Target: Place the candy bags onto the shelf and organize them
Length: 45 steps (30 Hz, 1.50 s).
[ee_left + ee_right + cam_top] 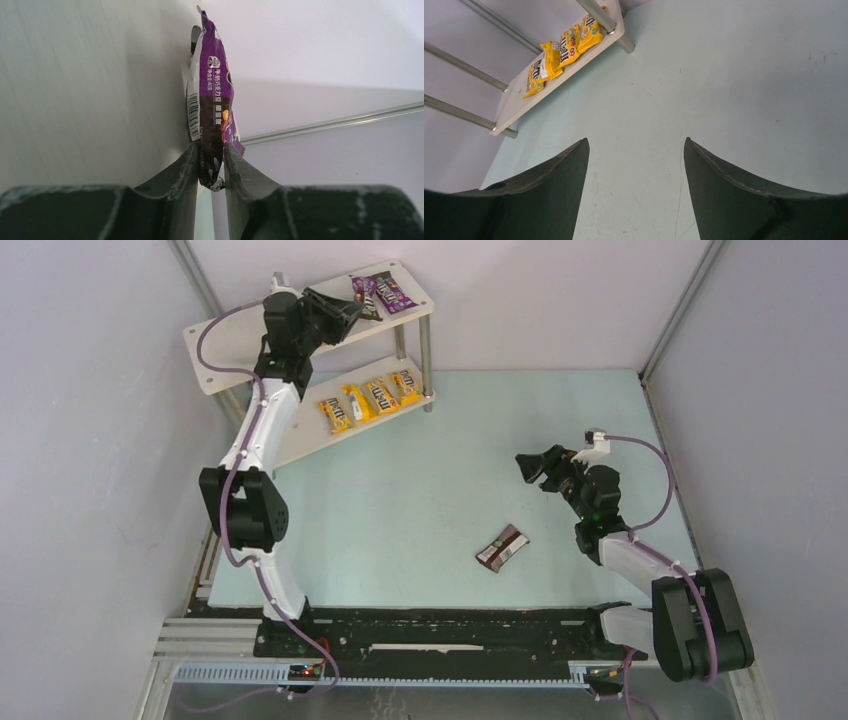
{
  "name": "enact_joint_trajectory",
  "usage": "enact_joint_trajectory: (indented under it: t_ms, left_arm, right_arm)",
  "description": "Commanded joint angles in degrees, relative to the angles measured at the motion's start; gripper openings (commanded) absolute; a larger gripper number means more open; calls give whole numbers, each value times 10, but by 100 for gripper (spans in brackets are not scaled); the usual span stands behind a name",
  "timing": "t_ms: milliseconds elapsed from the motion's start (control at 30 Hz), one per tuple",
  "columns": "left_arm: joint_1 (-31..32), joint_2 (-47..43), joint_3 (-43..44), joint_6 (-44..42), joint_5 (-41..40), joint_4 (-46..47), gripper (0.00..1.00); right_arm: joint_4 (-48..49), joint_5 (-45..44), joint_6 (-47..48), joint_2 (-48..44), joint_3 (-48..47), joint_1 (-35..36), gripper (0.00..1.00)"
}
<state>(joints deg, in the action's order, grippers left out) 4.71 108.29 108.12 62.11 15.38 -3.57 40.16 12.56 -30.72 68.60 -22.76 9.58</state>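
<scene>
The shelf stands at the back left. My left gripper reaches over its top tier. In the left wrist view the left gripper is shut on the end of a purple candy bag, which lies against the top board. A second purple bag lies just beyond it. Several yellow bags sit in a row on the lower tier. A dark brown bag lies on the table. My right gripper hovers open behind and to the right of it, and the right gripper holds nothing.
The pale green table is walled by grey panels on three sides. From the right wrist the lower tier with the yellow bags and a silver leg shows far ahead. A black rail runs along the near edge.
</scene>
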Motion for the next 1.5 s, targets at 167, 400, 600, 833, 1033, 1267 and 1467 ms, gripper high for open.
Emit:
enact_joint_trajectory:
  t_ms: [167,400,600,833,1033,1267,1467]
  left_arm:
    - [-2,13,15,24,11,14,38]
    - [-1,-46,-49,-12,-13,33,70]
    - [0,-85,-64,-71,-36,-19,90]
    - [1,-128,-46,-170,-107,-84,100]
    - [1,-99,-27,-156,-65,-75,95]
    - [3,-50,16,-139,-48,-56,91]
    - [9,-28,24,-121,-43,-47,86]
  right_arm:
    - [36,12,-13,10,3,-10,78]
    - [43,21,-17,16,2,-14,78]
    - [42,21,-18,16,2,-15,78]
    - [43,22,-18,17,1,-15,78]
    - [40,23,-19,17,1,-15,78]
    - [41,23,-22,20,0,-16,78]
    - [41,28,-25,26,-3,-19,78]
